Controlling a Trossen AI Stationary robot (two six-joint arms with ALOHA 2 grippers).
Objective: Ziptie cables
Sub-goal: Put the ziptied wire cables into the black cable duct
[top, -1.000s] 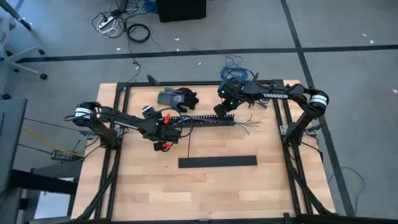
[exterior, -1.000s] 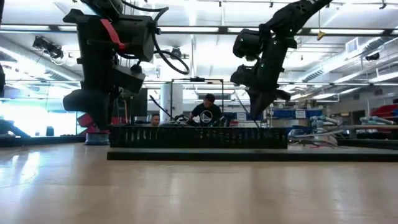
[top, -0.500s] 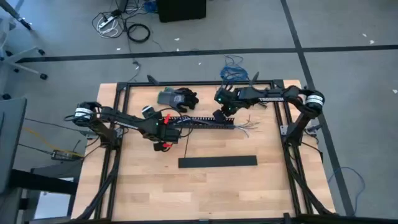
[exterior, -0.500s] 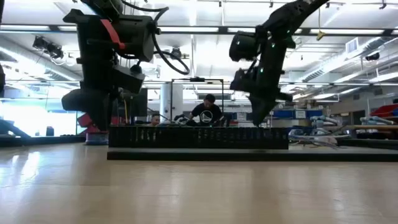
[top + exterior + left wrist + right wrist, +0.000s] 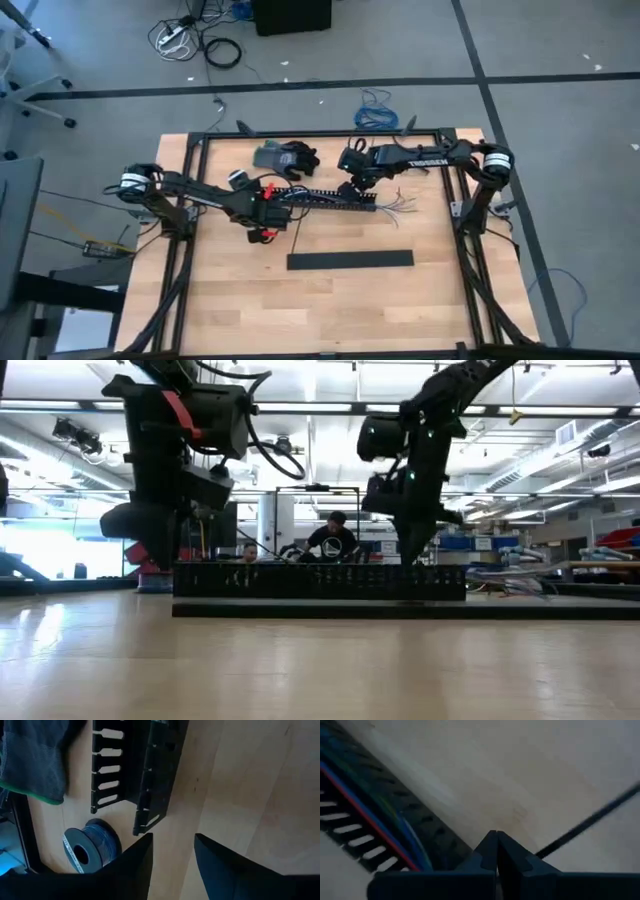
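Wooden table (image 5: pixel 340 300) — grey floor around | left gripper (image 5: pixel 172 852) parted; right gripper (image 5: pixel 496 851) pressed together — holding a thin black zip tie

table (image 5: pixel 340 300): pale smooth wood | slotted duct (image 5: pixel 135 775): matt black plastic | glove (image 5: pixel 35 760): knit cloth

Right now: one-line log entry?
left hand: open, at duct left end | right hand: shut, over duct right end | cables: in duct, untied

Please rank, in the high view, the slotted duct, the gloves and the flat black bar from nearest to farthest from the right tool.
From the right tool:
1. Slotted duct, directly beneath it.
2. Gloves, toward the table's far edge, on the left arm's side.
3. Flat black bar, toward the near edge.
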